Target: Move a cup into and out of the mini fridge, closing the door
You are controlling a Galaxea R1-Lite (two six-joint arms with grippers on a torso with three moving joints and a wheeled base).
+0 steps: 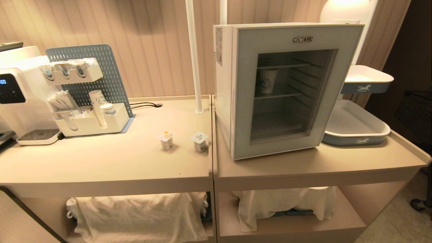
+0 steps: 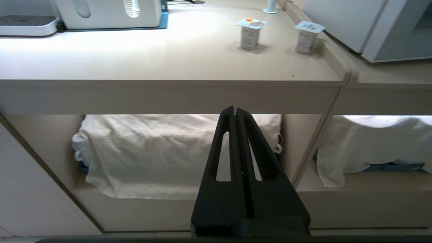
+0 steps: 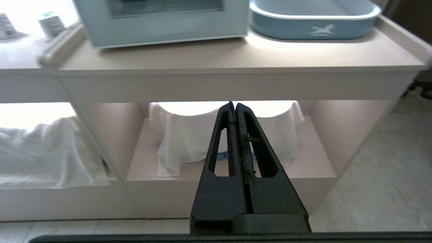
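The left gripper (image 2: 235,111) hangs low in front of the left worktop (image 2: 168,57), its two black fingers pressed together with nothing between them, pointing at the open shelf below, where a pale cloth (image 2: 162,152) is draped over hidden things. The right gripper (image 3: 233,106) sits the same way before the right worktop (image 3: 236,57), fingers together and empty, facing the lower shelf and another white cloth (image 3: 189,138). Neither arm shows in the head view.

On the right worktop stands the mini fridge (image 1: 224,84), white-sided with vent slots and a sticker. Its door (image 1: 287,135), a pale grey-blue frame around dark glass with HOMESUN lettering at the top, is shut. Through the glass a patterned paper cup (image 1: 268,81) stands upright on a wire shelf in the upper part of the fridge, towards the left side. Just beside the fridge on its right lies a blue and white tray (image 1: 357,130), with a second one raised behind it.

On the left worktop two small sealed yoghurt pots (image 1: 166,140) stand near the seam between the worktops, apart from each other. Further left are a white organiser on a blue pegboard (image 1: 91,118) and a water dispenser (image 1: 17,98)
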